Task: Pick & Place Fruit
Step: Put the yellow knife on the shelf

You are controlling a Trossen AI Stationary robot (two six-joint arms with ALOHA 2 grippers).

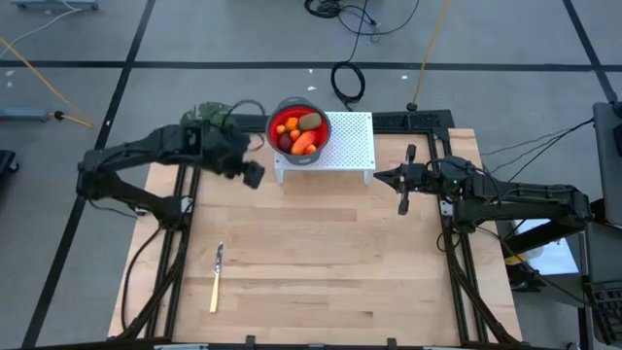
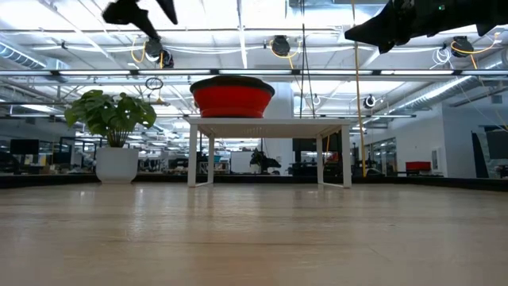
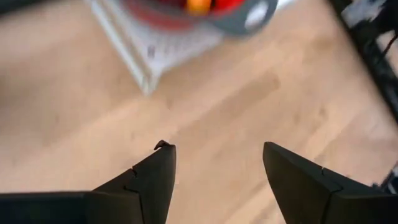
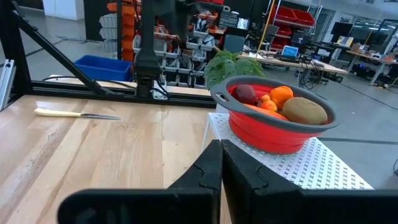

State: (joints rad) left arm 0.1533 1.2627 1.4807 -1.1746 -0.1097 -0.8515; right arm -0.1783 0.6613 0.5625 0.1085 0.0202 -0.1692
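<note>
The wooden table (image 1: pixel 321 262) lay closest under the overhead camera, bare across most of its middle, with a pale-handled knife (image 1: pixel 216 279) near its front left part. At the back edge stood a white perforated stand (image 1: pixel 352 142), and on its left half sat the red bowl (image 1: pixel 296 130) with a grey rim. All the fruit (image 1: pixel 297 133) that could be seen was heaped in that bowl: an olive-brown oval, a dark red ball, a long red-orange piece and some small orange ones, though the count was hard to settle from above. The left gripper (image 1: pixel 252 174) hung above the table just in front of the stand's left corner, so the bowl lay a short way behind it and to its right; it was plainly the nearer of the two. Its fingers (image 3: pixel 146 180) were spread wide with nothing between them, only bare wood showing in the gap. The right gripper (image 1: pixel 403 201) hovered off the stand's right side, farther from the bowl, with its fingers (image 4: pixel 208 165) pressed together and holding nothing. A green leafy plant (image 1: pixel 209 115) sat behind the left arm. Any next reach into the bowl would probably fall to the left arm.
</note>
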